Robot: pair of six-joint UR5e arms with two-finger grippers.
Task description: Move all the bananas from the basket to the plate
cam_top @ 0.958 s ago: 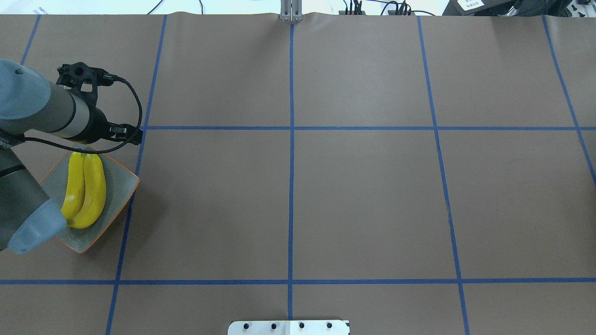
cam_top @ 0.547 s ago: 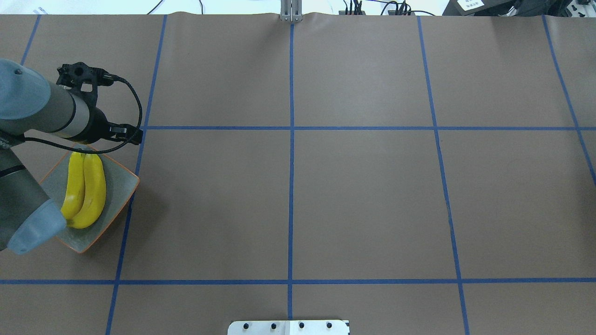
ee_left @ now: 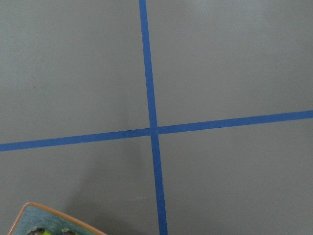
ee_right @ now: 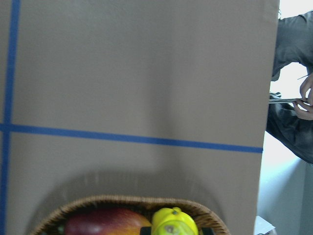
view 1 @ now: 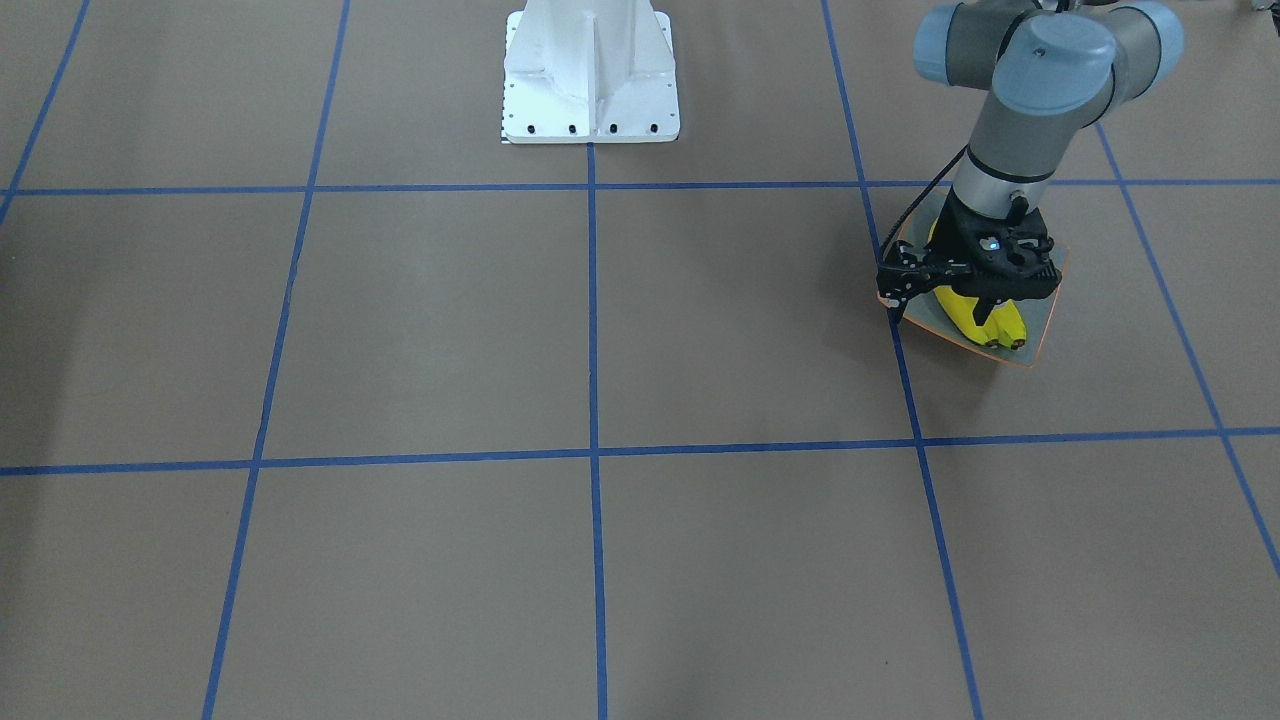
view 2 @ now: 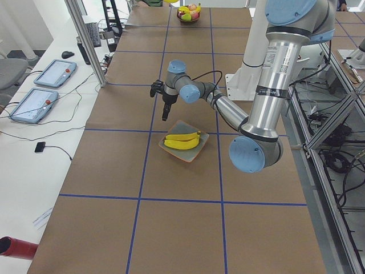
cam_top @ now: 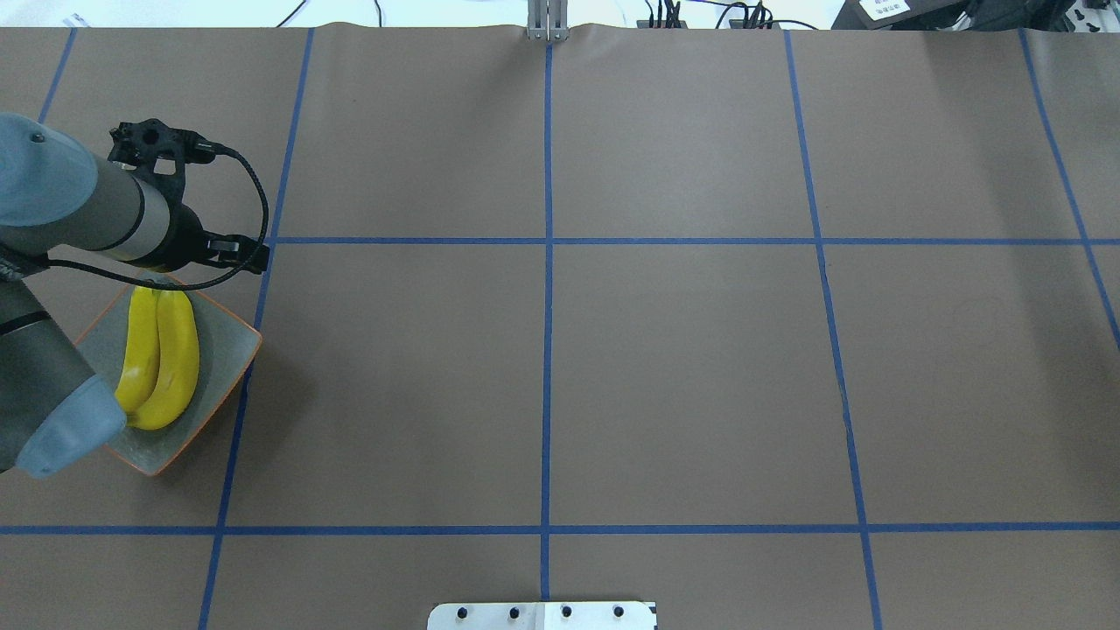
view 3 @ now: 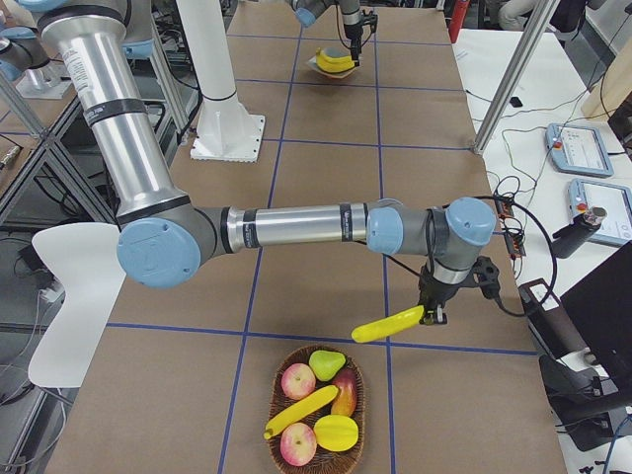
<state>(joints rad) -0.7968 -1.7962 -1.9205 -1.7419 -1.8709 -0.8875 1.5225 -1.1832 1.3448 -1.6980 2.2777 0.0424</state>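
right gripper [view 3: 432, 314] clamps a banana [view 3: 387, 324] near one end, aloft beside the basket [ee_right: 112, 200] | fourth banana [view 3: 301, 412] lies inside; two bananas [cam_top: 162, 359] rest on the plate [cam_top: 223, 350] | left gripper [view 2: 165, 113] at the plate's edge, we cannot tell its jaws | risk: we expect the end-held fruit to swivel, slip, or meet the left gripper

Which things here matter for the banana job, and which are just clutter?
Job: plate, two bananas on it, held banana in right hand, basket, basket banana.
Clutter: apples, pear in basket; teach pendants.
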